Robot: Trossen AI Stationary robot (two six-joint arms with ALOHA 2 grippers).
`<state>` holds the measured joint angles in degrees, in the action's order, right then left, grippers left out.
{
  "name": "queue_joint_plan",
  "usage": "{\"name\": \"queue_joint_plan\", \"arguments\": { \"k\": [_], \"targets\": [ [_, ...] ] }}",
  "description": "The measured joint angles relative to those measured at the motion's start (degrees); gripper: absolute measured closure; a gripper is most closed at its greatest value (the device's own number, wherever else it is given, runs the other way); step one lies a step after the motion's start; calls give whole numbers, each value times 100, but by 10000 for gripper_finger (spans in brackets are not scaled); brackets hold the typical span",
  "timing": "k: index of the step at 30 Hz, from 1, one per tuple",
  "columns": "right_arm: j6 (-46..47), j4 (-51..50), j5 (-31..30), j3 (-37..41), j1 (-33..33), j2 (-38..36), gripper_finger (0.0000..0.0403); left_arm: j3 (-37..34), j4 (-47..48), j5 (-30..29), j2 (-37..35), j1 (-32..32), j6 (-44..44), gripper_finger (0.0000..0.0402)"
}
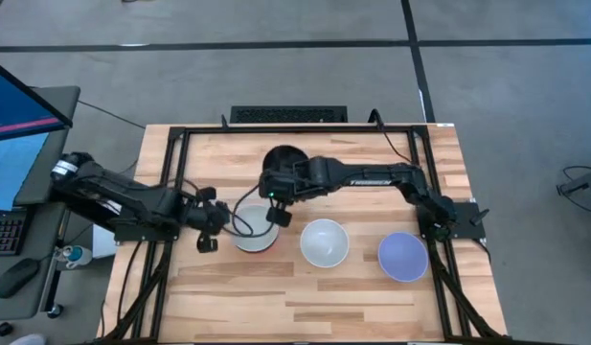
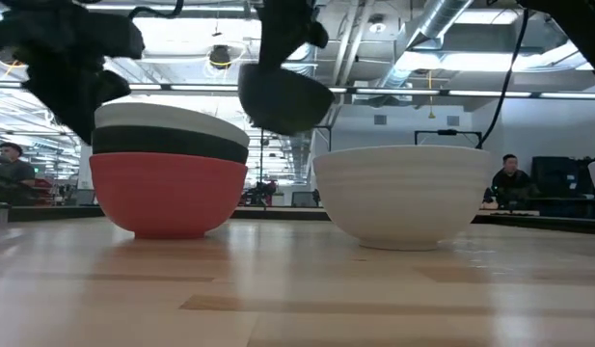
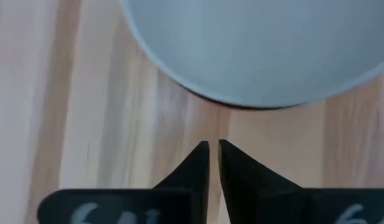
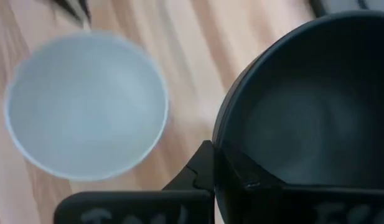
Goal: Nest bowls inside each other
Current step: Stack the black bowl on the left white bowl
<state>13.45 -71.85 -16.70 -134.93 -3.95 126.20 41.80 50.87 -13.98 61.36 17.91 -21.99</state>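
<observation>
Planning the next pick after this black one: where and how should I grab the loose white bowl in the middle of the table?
Pinch the rim of the white bowl from straight above, one finger inside, one outside. It sits upright, mouth open, with curved walls too wide to span. The side facing the lavender bowl looks clearest, away from the stack.

White lettering on the dark forearm link of the right arm, behind its end effector, reads TROSSEN. Blurred pale marks on both wrist housings, illegible.

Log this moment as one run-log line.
right hand: holds black bowl aloft | left hand: shut beside stack | white bowl, lavender bowl: loose
</observation>
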Motion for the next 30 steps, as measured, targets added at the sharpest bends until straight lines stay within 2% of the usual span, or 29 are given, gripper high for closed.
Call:
{"name": "queue_joint_plan", "arguments": {
  "k": [7, 10, 15, 19, 30],
  "targets": [
    [0, 63, -342, 2, 357, -515, 378, 11, -473, 52, 169, 535, -538, 372],
    [-40, 153, -374, -10, 562, -709, 381, 7, -644, 82, 271, 472, -640, 372],
    [-70, -58, -460, 4, 799, -869, 377, -353, -1186, 683, 660, 346, -692, 372],
    [-125, -55, -465, -9, 849, -938, 378, -455, -1818, 731, 915, 344, -723, 372],
    [-149, -180, -442, -7, 862, -947, 376, -454, -2877, 774, 997, -542, -105, 372]
  ]
}}
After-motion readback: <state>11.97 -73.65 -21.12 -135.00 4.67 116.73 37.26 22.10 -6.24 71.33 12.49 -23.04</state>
